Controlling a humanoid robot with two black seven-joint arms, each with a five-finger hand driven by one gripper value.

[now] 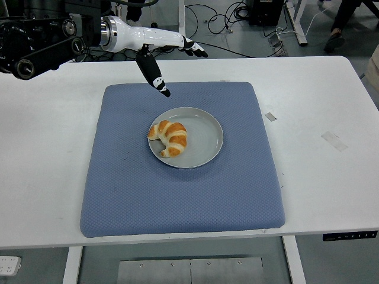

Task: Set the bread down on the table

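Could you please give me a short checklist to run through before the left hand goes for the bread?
1. Bread on the plate, uncovered: ok.
2. Left hand open, holding nothing: ok.
3. Left hand over the bread: not ok, it hovers beyond the plate, above the far edge of the blue mat.
4. Bare table free for setting down: ok.
5. Right hand's whereabouts: cannot tell, out of view.

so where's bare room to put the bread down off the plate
Bare blue mat rings the plate on every side, widest toward the near edge. White table is free left and right. The far side is crowded: the left hand hovers there.
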